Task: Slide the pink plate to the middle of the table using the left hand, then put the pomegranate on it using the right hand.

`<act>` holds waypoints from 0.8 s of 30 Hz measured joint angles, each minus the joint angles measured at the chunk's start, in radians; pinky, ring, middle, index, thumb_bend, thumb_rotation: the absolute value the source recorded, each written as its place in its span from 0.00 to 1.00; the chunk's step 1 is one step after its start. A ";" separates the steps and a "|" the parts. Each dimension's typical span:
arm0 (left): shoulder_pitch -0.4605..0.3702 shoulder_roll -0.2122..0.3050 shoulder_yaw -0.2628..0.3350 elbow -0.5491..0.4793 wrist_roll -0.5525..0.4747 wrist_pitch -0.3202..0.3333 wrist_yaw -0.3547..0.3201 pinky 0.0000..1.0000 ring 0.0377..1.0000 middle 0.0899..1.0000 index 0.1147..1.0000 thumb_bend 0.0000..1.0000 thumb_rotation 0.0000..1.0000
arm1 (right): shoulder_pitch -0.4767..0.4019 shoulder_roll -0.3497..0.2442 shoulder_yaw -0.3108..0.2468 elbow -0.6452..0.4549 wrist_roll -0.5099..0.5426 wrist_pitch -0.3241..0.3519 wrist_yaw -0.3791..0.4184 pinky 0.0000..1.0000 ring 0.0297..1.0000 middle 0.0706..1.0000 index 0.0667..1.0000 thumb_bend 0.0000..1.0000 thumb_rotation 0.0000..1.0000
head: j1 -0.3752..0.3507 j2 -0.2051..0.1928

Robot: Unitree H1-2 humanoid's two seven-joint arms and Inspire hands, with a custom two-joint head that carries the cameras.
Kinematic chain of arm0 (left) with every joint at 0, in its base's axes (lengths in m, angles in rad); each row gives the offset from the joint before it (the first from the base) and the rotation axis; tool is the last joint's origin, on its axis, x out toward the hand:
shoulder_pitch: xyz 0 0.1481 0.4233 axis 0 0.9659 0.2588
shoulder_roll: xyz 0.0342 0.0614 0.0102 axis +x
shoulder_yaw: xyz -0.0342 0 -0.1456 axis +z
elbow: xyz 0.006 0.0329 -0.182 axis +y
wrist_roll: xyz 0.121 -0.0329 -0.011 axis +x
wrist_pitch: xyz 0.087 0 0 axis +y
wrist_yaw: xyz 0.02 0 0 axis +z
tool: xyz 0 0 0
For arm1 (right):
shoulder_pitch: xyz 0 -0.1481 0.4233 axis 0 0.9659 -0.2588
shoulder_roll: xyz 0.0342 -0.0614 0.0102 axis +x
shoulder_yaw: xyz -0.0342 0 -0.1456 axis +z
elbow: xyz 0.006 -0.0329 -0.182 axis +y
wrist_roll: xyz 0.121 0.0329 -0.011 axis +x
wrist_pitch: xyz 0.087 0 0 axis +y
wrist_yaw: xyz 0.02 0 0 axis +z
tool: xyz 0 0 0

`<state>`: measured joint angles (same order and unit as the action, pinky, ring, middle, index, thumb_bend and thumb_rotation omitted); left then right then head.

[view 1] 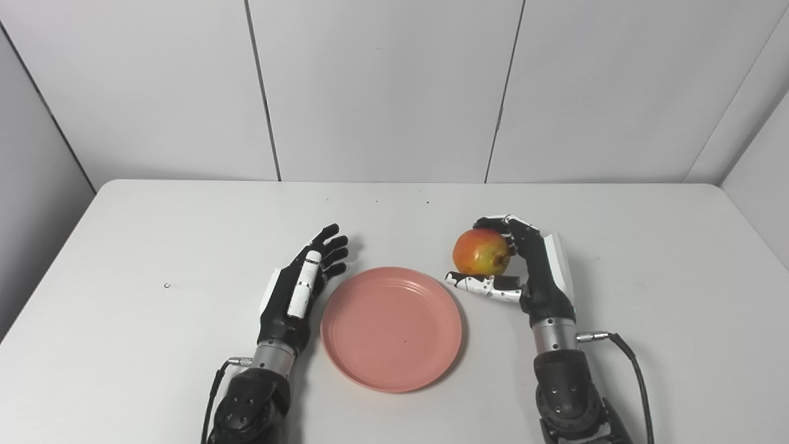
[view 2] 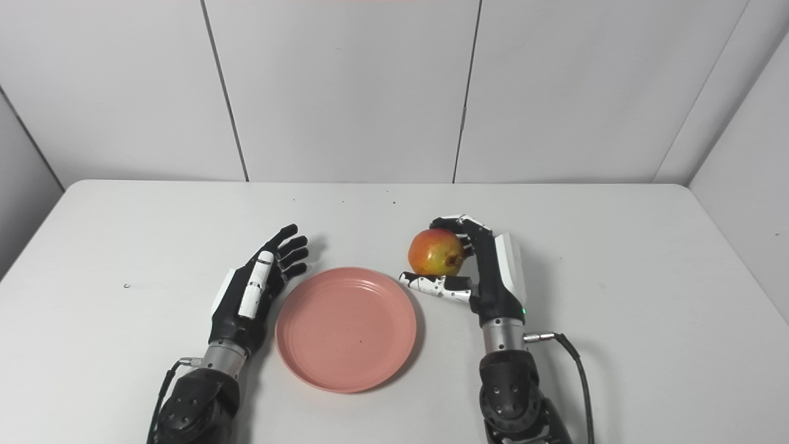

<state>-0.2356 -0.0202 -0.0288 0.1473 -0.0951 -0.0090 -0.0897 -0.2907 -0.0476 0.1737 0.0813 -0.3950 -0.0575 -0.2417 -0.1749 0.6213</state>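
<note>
A pink plate (view 1: 391, 327) lies flat near the middle of the white table (view 1: 154, 246), empty. My left hand (view 1: 305, 283) is open just left of the plate's rim, fingers straight and pointing away, holding nothing. A red-yellow pomegranate (view 1: 481, 251) is just right of the plate's far edge. My right hand (view 1: 524, 271) is curled around the pomegranate, fingers over its top and right side, thumb below it. The fruit is a little above the table beside the plate.
A small dark speck (view 1: 166, 285) lies on the table at the left. Grey wall panels stand behind the table. Cables run from both wrists near the bottom edge.
</note>
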 measured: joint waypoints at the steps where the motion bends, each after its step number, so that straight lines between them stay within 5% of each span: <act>1: 0.000 0.000 0.000 0.000 0.000 0.001 0.000 0.83 0.84 0.82 0.80 0.33 0.91 | 0.000 0.001 0.006 0.000 0.000 -0.005 0.001 0.42 0.41 0.45 0.48 0.51 0.00 | 0.000 -0.002; 24: 0.000 0.001 -0.005 -0.010 0.012 0.017 0.004 0.82 0.85 0.83 0.80 0.34 0.96 | 0.026 0.057 0.158 0.001 -0.080 -0.038 0.072 0.35 0.38 0.44 0.51 0.51 0.00 | 0.003 0.003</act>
<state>-0.2353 -0.0191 -0.0343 0.1376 -0.0830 0.0077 -0.0854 -0.2647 0.0092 0.3313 0.0823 -0.4748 -0.0950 -0.1696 -0.1718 0.6243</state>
